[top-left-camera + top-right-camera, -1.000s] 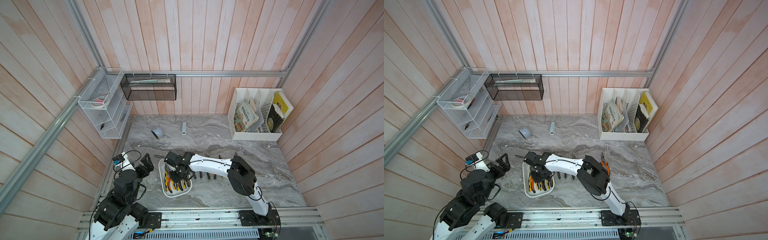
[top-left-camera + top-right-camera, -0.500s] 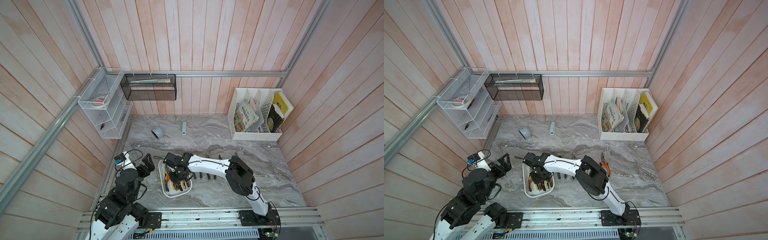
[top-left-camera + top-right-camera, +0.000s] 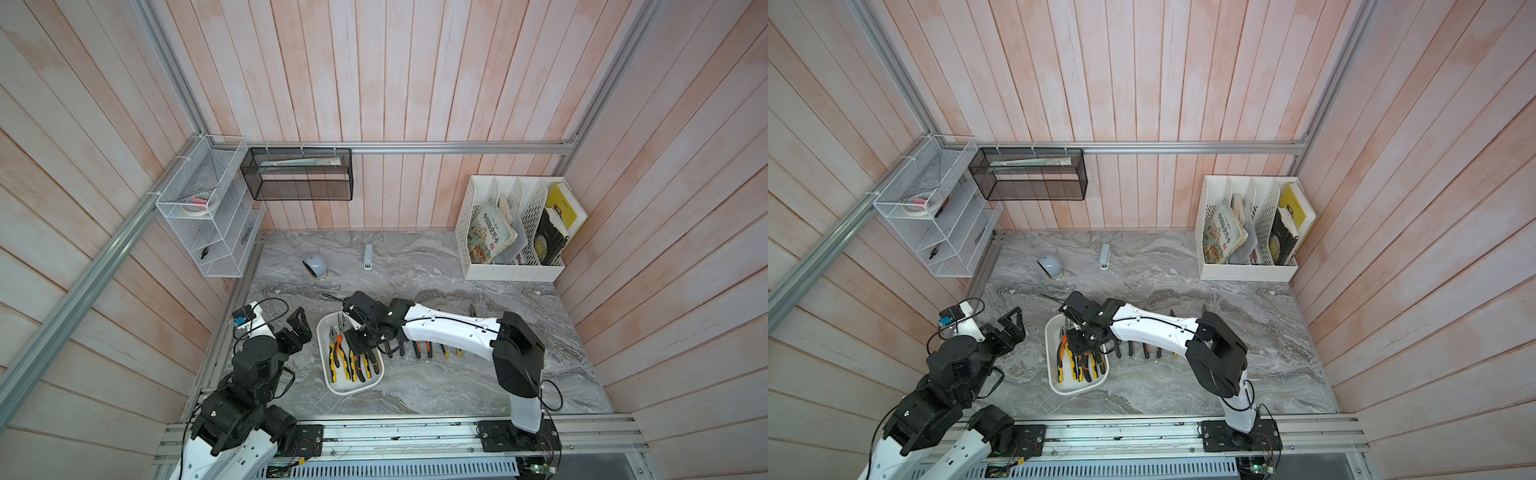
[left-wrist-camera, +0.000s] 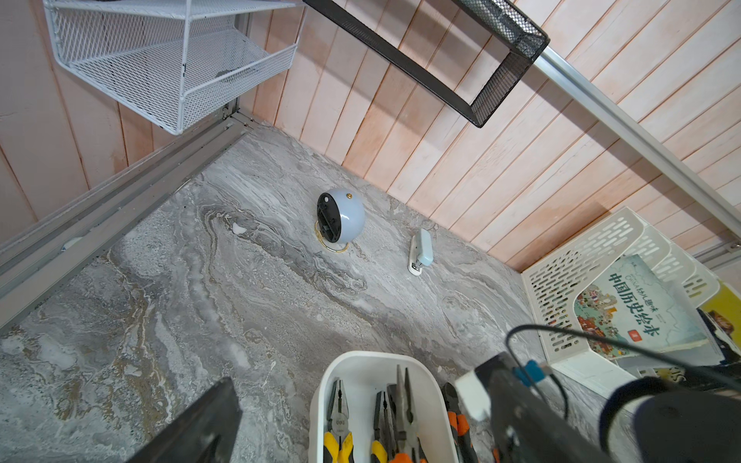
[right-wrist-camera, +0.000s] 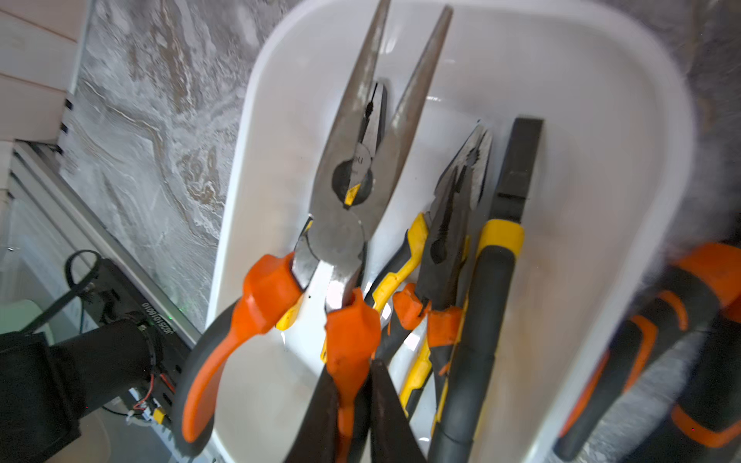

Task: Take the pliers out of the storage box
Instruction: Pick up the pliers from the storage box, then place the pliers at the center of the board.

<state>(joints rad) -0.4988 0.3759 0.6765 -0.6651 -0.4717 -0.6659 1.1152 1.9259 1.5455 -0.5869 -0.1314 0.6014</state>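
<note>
The right gripper point(image 5: 348, 391) is rising over the white box point(image 3: 348, 388) and is pinched onto one orange handle of the long-nosed pliers point(image 5: 353, 192), which are lifted above several other pliers point(image 5: 453, 224). A row of further pliers point(image 3: 417, 348) lies on the desk point(image 3: 415, 257) just beside the box, partly under the right arm. The left gripper point(image 3: 300, 326) hovers spread wide over the desk on the box's other side, holding nothing
</note>
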